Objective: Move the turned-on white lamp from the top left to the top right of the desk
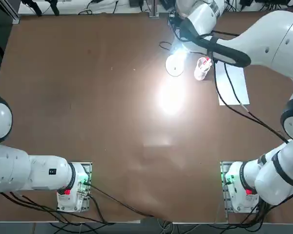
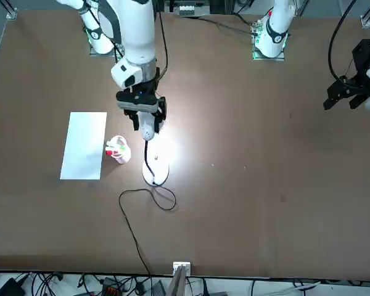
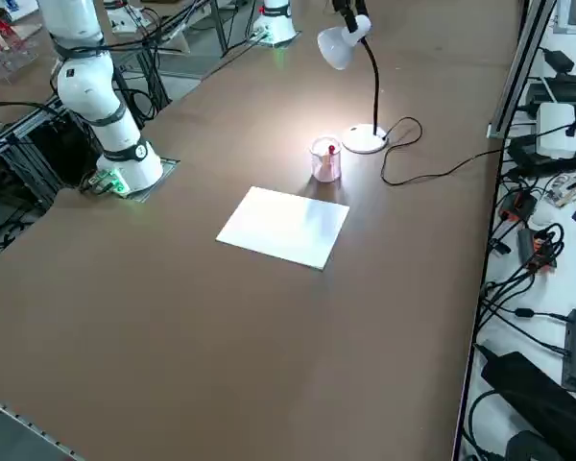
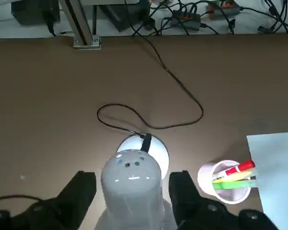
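White light spills from the lamp onto the brown counter, making a bright patch just in front of its base. The lamp stands upright in the far half of the counter from the robot, well in from the edge, near the middle from side to side and a little toward the robot's right. Its round flat base rests on the counter, a thin dark neck rises from it, and the glowing head is at the top. A thin black cord leaves the base, loops once on the counter and runs off over the far edge.

The right end effector is at the lamp's head, one black finger on each side of it. In the wrist view a narrow gap shows between each finger and the white shade, so the fingers are spread around the head and not clamped on it. In the front view the end effector points down over the head.

Just beside the base, on the robot's right, stands a small clear cup holding red and green pens. A flat white paper sheet lies farther to that side, near the cup but not touching it.
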